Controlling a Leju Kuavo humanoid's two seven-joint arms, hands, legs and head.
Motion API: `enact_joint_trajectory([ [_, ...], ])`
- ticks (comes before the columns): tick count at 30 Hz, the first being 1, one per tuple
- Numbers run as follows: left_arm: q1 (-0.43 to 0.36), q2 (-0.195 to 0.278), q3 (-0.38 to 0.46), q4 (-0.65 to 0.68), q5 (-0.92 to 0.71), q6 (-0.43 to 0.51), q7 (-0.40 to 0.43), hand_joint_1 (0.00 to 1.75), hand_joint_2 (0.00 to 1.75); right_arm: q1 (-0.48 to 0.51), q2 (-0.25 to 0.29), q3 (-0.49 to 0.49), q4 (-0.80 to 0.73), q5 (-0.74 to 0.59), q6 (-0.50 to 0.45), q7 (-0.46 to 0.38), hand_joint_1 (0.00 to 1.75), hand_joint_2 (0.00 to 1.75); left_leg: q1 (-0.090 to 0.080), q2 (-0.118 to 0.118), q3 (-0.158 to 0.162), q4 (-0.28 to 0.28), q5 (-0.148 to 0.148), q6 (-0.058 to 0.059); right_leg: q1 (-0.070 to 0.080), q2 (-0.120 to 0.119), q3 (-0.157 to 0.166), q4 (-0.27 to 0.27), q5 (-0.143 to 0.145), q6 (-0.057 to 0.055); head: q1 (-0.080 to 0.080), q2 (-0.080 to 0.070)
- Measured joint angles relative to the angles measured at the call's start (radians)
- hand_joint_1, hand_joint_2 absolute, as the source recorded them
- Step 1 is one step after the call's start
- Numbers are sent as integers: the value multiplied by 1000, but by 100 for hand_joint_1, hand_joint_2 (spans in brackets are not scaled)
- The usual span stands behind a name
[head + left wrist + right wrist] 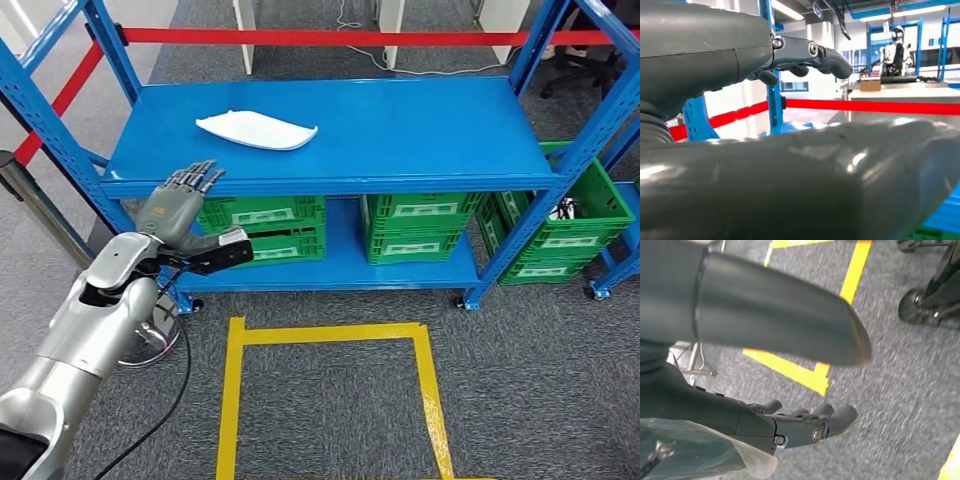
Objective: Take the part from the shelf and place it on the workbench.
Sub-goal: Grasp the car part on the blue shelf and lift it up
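White part (258, 130), long, shallow and curved, lies flat on the top board of the blue shelf (423, 130), towards its left half and well back from the front edge. Nothing touches it. The left hand (177, 205) is raised in front of the shelf's front edge, below and to the left of the part, fingers (198, 178) stretched out and slightly apart, thumb out to the side, holding nothing. The right hand (791, 422) hangs over the grey carpet near yellow floor tape (798, 371), fingers loosely extended with nothing in them. Green crates (264, 225) sit on the lower shelf board. By my reading the task is at its very start: the reach is under way, but grasping, lifting and carrying to the workbench all remain to be done.
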State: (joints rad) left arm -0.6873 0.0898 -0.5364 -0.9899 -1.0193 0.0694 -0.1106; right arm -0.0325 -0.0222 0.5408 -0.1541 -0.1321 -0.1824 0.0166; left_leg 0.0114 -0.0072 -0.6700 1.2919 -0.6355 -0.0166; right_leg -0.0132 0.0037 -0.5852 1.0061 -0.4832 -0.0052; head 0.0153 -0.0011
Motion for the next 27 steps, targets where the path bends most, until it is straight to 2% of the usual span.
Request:
enact_joint_trajectory([
  [1, 2, 0, 0, 0, 0, 0, 0, 0, 0, 1, 0, 0, 0, 0, 1, 0, 0, 0, 2, 0, -9, -16, 25, -2, -1, 1, 13, 0, -9, 1, 0, 0],
  [3, 3, 2, 0, 0, 0, 0, 0, 0, 0, 2, 1, 2, 0, 0, 2, 1, 0, 0, 3, 1, 3, -122, 126, -1, -3, 3, 40, 0, -29, 7, 0, 0],
  [4, 5, 4, 0, 0, 0, 0, 0, 0, 0, 3, 1, 2, 1, 0, 2, 1, 0, 0, 0, 2, 10, -174, 164, 2, -4, 4, 50, -1, -38, 11, 1, 0],
  [5, 7, 5, 0, 0, 0, -1, 0, 0, 0, 2, 2, 3, 1, 0, 2, 1, 0, 0, -3, 3, 18, -218, 188, 7, -5, 4, 56, -1, -45, 18, -1, 0],
  [6, 9, 6, 0, -2, 0, -1, 0, 0, 0, 1, 2, 4, 2, 0, 2, 2, 0, 0, -7, 4, 20, -242, 194, 14, -5, 5, 61, -3, -50, 25, -2, 0],
  [8, 10, 6, 2, -7, 0, -1, 0, 0, 0, -1, 2, 5, 2, 0, 2, 2, 0, 0, -12, 4, 30, -263, 185, 32, -5, 3, 68, -4, -54, 42, -4, 0],
  [10, 6, 6, 4, -14, 0, 1, 1, 0, 0, -1, 2, 6, 2, 0, 1, 2, 0, 0, -9, 2, 51, -274, 180, 49, -6, 1, 62, 20, -67, 52, -2, 0],
  [11, 4, 6, 4, -17, 0, 1, 1, 0, 0, -2, 2, 7, 2, 0, 0, 1, 0, 0, -7, 1, 63, -280, 176, 55, -6, 0, 41, 59, -84, 55, 1, 0],
  [13, 3, 4, 5, -19, 0, 1, 1, 0, 0, -4, 2, 9, 2, 0, 0, 1, 0, 0, -6, 0, 79, -285, 165, 64, -7, -1, -37, 185, -131, 59, 5, 0],
  [14, 5, 3, 4, -19, -2, 1, 1, 0, 0, -5, 2, 10, 2, 0, 0, 1, 0, 0, -7, -1, 85, -285, 158, 66, -7, -1, -80, 244, -146, 62, 6, 0],
  [15, 8, 3, 4, -19, -4, 2, 1, 0, 0, -5, 2, 11, 2, 0, -1, 1, 0, 0, -8, -1, 94, -285, 150, 67, -7, -1, -112, 277, -144, 64, 6, 0],
  [16, 11, 3, 4, -19, -6, 2, 1, 0, 0, -3, 2, 12, 2, 0, -2, 1, 0, 0, -9, -2, 105, -285, 141, 66, -7, -1, -127, 274, -119, 65, 6, 0],
  [17, 12, 3, 4, -19, -8, 3, 1, 0, 0, -1, 2, 13, 2, 0, -3, 1, 0, 0, -9, -3, 118, -284, 131, 65, -7, -1, -125, 234, -74, 63, 7, 0],
  [18, 13, 3, 3, -19, -8, 3, 1, 0, 0, 1, 2, 14, 2, -1, -4, 1, 0, 0, -9, -4, 132, -285, 120, 63, -6, -1, -112, 170, -17, 58, 7, 0],
  [19, 14, 3, 3, -19, -8, 4, 1, 0, 0, 2, 2, 14, 3, -1, -6, 1, 0, 0, -10, -5, 144, -285, 110, 60, -3, -1, -98, 115, 22, 53, 6, 0],
  [20, 14, 3, 3, -19, -8, 4, 1, 0, 0, 2, 2, 14, 4, -2, -7, 0, 0, 0, -10, -5, 152, -286, 102, 55, 0, -2, -81, 67, 45, 47, 6, 0],
  [21, 16, 3, 3, -19, -9, 4, 1, 0, 0, 1, 2, 15, 4, -2, -8, -1, 0, 0, -11, -5, 156, -285, 95, 49, 4, -2, -71, 40, 49, 42, 6, 0],
  [22, 19, 4, 3, -21, -10, 4, 2, 0, 0, 0, 2, 15, 5, -2, -8, -2, 0, 0, -12, -4, 160, -286, 90, 43, 7, -4, -64, 31, 37, 35, 6, 0],
  [25, 21, 4, 4, -29, -11, 4, 3, 0, 0, 0, 2, 16, 4, -2, -10, -2, 0, 0, -13, -2, 163, -269, 75, 27, 3, -6, -34, 2, 25, 17, 6, 0],
  [26, 21, 5, 4, -31, -11, 4, 3, 0, 0, 0, 2, 16, 4, -2, -11, -2, 0, 0, -12, -2, 149, -238, 63, 22, -1, -6, -21, -6, 22, 13, 6, 0],
  [27, 23, 6, 3, -32, -11, 4, 3, 0, 0, 1, 3, 16, 4, -2, -11, -2, 0, 0, -9, -1, 123, -184, 43, 16, -3, -6, -9, -12, 17, 9, 5, 0],
])
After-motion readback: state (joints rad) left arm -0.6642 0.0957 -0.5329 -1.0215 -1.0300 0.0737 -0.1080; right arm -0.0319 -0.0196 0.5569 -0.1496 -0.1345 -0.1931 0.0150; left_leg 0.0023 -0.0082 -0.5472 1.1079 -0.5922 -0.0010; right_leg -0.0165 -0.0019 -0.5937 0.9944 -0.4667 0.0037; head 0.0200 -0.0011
